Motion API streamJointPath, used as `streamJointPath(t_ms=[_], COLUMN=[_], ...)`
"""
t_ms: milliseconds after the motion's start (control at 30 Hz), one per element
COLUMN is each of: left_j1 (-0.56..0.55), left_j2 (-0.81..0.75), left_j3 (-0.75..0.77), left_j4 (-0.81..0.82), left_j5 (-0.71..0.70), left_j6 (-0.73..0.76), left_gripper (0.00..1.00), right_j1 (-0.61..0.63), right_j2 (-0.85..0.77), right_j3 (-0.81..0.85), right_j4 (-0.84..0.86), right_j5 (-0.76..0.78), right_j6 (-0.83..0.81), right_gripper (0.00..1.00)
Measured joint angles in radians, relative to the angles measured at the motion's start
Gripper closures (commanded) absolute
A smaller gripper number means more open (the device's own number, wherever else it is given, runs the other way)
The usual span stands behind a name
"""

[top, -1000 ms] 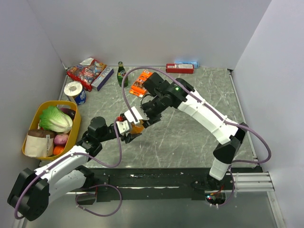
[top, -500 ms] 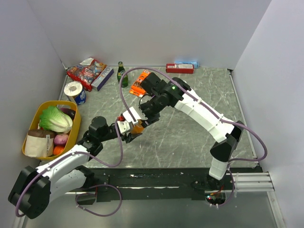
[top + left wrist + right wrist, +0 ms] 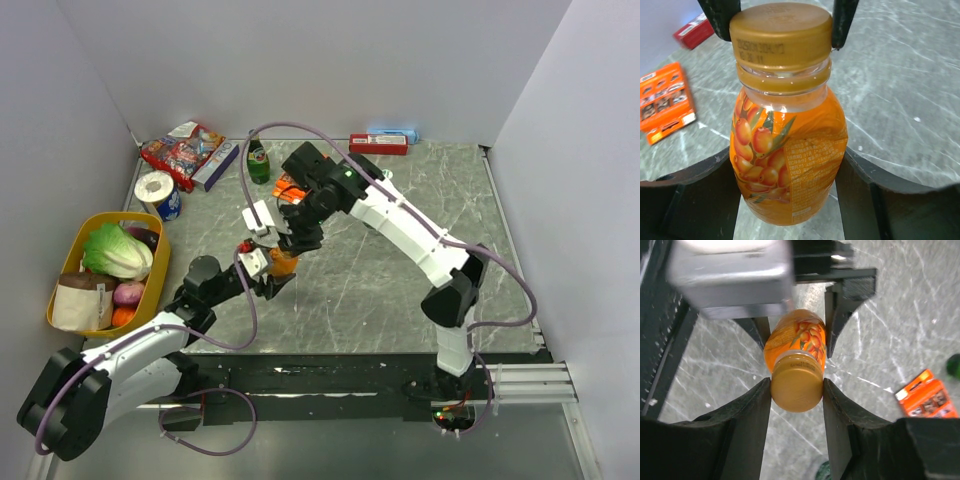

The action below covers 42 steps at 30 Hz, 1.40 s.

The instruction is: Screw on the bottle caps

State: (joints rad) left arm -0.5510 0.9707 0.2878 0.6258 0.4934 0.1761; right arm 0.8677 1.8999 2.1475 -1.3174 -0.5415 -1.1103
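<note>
The squat orange bottle (image 3: 284, 264) is held off the table, tilted, by my left gripper (image 3: 270, 274), which is shut on its lower body (image 3: 790, 150). The orange-brown cap (image 3: 781, 35) sits on the bottle's neck. My right gripper (image 3: 291, 243) is shut on this cap (image 3: 796, 387), one finger on each side. In the left wrist view the right gripper's fingers (image 3: 722, 15) flank the cap. A dark green rounded thing (image 3: 821, 473) shows partly at the bottom edge of the right wrist view; I cannot tell what it is. The whitish cap is out of view.
A tall green glass bottle (image 3: 258, 160), an orange packet (image 3: 290, 186), a red box (image 3: 378, 144), a snack bag (image 3: 181, 148) and a tape roll (image 3: 156, 190) lie at the back. A yellow basket (image 3: 72, 262) of vegetables stands at the left.
My right arm has swung left and its wrist has turned round the cap. The left gripper and the orange bottle have shifted slightly left and back.
</note>
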Motion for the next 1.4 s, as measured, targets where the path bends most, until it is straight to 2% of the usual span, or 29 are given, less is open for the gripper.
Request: streamJointPath(t_ms=[300,433,500,600,800,933,1000,1100,1267,1400], left_j1=[0.004,0.001,-0.002,-0.005,-0.005,-0.002,0.005,0.017,0.02,0.019], left_j2=[0.015,0.032,0.039,0.043,0.05,0.073,0.076,0.076,0.065,0.024], left_j3=[-0.019,-0.021,-0.022,-0.023,-0.022,-0.022,-0.021,-0.012,0.023,0.061], left_j4=[0.071,0.073,0.072,0.069,0.097,0.093,0.084,0.063,0.002,-0.069], left_j5=[-0.153,-0.196,-0.211,-0.224,-0.229,-0.216,-0.197,-0.145,-0.025,0.069], left_j6=[-0.054,-0.063,-0.069,-0.089,-0.111,-0.111,-0.111,-0.107,-0.056,0.017], left_gripper=[0.99,0.99,0.99,0.99,0.99,0.99,0.99,0.99,0.99,0.99], right_j1=[-0.005,-0.005,-0.005,-0.005,-0.008,-0.03,-0.049,-0.078,-0.092,-0.069], right_j2=[0.179,0.204,0.21,0.212,0.189,0.027,-0.081,-0.22,-0.383,-0.356], right_j3=[0.28,0.295,0.295,0.293,0.27,0.126,0.068,0.018,-0.117,-0.14], right_j4=[-0.049,-0.034,-0.026,-0.019,-0.026,-0.033,-0.036,-0.034,0.034,0.05], right_j5=[0.04,0.094,0.119,0.15,0.22,0.246,0.243,0.216,0.097,0.033], right_j6=[0.301,0.472,0.546,0.62,0.668,0.661,0.635,0.551,0.269,0.062], right_gripper=[0.65,0.63,0.57,0.34,0.21,0.2,0.24,0.26,0.23,0.22])
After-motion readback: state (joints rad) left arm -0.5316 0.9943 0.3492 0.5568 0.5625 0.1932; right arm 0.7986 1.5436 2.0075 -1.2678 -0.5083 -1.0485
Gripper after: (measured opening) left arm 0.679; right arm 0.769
